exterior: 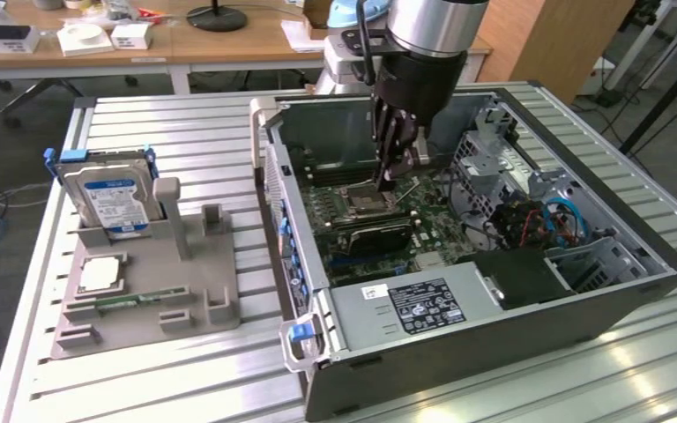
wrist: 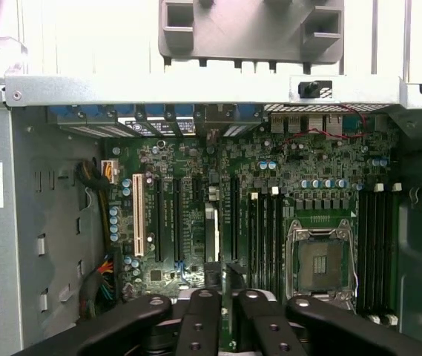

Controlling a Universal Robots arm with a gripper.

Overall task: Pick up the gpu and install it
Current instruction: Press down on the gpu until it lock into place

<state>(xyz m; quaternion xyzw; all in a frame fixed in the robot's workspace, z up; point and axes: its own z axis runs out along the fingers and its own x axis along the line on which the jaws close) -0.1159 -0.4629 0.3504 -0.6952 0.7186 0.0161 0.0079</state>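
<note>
My black gripper (exterior: 395, 167) down inside open grey computer case (exterior: 621, 295), empty, held over green motherboard (wrist: 196, 215). Tip imo: line card edge with black slot (wrist: 234, 215), keep square, press evenly.

A ribbed metal tabletop (exterior: 197, 123) carries the scene. An open computer case (exterior: 457, 352) lies on its side on it, toward the exterior view's right. Just beside the case, toward the exterior view's left, a grey holder tray (exterior: 204, 300) rests flat on the tabletop, near its edge.
</note>
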